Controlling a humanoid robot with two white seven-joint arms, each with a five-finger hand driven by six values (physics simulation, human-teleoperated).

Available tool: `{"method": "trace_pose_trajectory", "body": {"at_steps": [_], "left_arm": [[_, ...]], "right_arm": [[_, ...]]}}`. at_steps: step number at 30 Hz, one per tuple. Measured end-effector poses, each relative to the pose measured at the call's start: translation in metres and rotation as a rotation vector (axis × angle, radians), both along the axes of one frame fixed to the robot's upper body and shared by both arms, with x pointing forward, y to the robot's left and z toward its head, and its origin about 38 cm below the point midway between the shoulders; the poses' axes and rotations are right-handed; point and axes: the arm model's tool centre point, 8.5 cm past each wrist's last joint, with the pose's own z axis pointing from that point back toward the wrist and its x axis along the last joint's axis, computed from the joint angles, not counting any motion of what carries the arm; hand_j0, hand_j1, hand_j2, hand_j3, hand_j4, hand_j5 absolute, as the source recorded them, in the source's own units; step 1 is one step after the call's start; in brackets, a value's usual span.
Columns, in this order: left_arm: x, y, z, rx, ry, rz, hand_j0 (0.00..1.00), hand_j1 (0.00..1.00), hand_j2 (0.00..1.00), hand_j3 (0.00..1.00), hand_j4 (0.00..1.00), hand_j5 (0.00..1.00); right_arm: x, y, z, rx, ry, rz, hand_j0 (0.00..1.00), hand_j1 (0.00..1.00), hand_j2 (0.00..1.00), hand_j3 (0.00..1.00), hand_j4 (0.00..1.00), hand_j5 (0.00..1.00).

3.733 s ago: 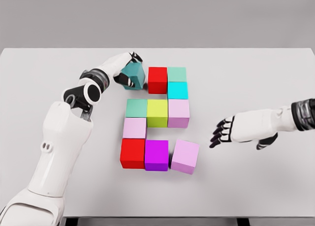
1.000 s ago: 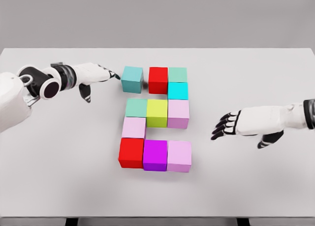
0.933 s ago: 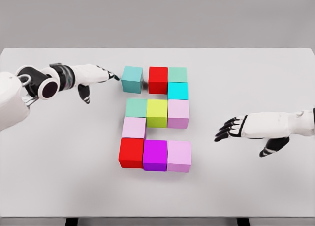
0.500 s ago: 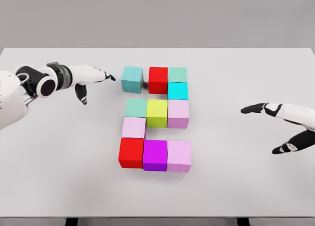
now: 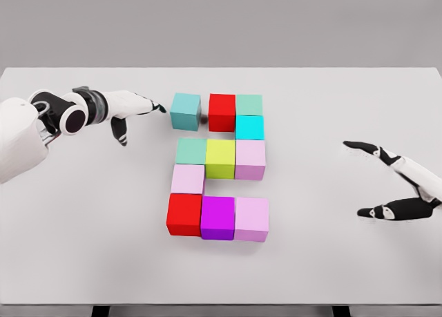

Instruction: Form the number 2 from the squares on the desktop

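Note:
Coloured cubes on the white table (image 5: 331, 262) form a blocky figure. Its top row is a teal cube (image 5: 186, 111), a red cube (image 5: 222, 112) and a green cube (image 5: 249, 104), with a cyan cube (image 5: 249, 127) under the green one. The middle row holds green (image 5: 191, 151), yellow (image 5: 221, 158) and pink (image 5: 251, 158) cubes. A pink cube (image 5: 188, 179) sits below, then red (image 5: 184, 214), purple (image 5: 218, 217) and pink (image 5: 251, 219) cubes. My left hand (image 5: 135, 107) is open, fingertips just left of the teal cube, not touching. My right hand (image 5: 394, 182) is open at the far right, holding nothing.
The table's far edge runs behind the top row, and its front edge lies near the bottom of the view. A narrow gap separates the teal cube from the red one beside it.
The left hand let go of the teal cube, which now stands flat in the top row. The lower pink cube is now squared against the purple one. My right hand drew back to the right.

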Motion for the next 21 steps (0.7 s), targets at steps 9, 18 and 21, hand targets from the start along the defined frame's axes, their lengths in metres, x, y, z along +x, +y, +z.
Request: {"method": "trace_pose_trajectory", "body": {"at_steps": [9,18,21], "left_arm": [[0.002,-0.005,-0.003,-0.003,0.003,-0.002,1.0,1.0,1.0,1.0,1.0,1.0],[0.002,-0.018,-0.006,-0.008,0.004,-0.019,1.0,1.0,1.0,1.0,1.0,1.0],[0.003,-0.019,-0.007,-0.007,0.006,-0.019,1.0,1.0,1.0,1.0,1.0,1.0]], "right_arm": [[0.002,-0.02,-0.003,0.037,-0.03,-0.11,1.0,1.0,1.0,1.0,1.0,1.0],[0.003,-0.027,0.002,0.004,-0.03,-0.11,1.0,1.0,1.0,1.0,1.0,1.0],[0.004,-0.027,0.002,0.002,-0.03,-0.11,1.0,1.0,1.0,1.0,1.0,1.0]]}}
